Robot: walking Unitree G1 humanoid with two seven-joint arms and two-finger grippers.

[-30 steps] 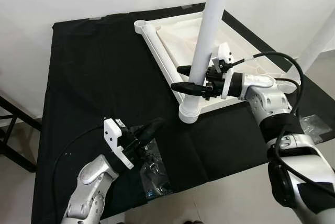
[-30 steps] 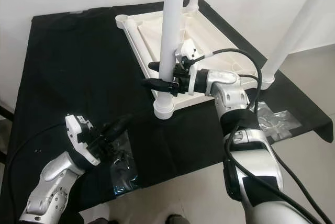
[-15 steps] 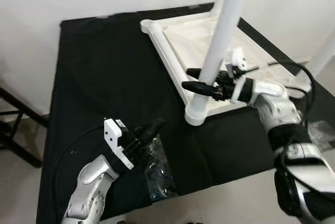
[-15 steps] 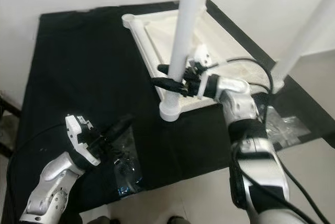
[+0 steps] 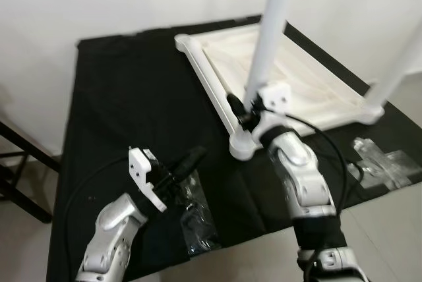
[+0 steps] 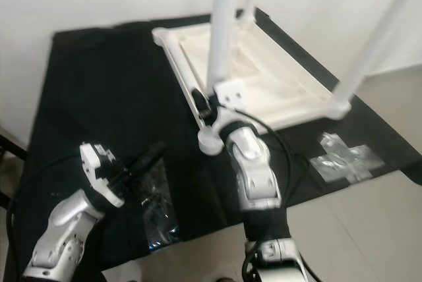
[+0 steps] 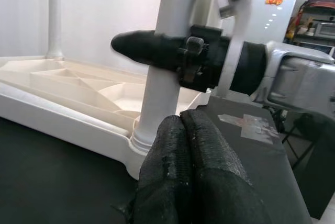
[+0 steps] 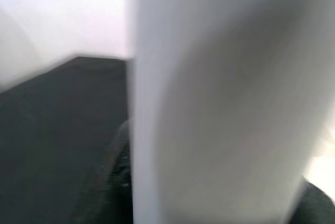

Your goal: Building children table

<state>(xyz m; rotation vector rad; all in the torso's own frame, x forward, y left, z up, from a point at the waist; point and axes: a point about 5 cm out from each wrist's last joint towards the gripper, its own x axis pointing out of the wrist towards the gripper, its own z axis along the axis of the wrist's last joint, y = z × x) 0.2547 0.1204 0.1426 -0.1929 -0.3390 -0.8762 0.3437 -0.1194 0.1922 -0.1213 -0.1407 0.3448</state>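
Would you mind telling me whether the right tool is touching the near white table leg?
Touching. In the left wrist view the right tool has its black fingers pressed against the upright white leg, with no gap between them.

The white table leg (image 5: 266,45) runs out of the top edge, so its upper end is cut off. The right hand (image 5: 242,112) sits in front of that leg, one finger hidden. Up close, the leg (image 8: 220,98) is a blur. What the clear plastic bag (image 5: 198,223) on the counter (image 5: 119,97) holds is too small to tell.
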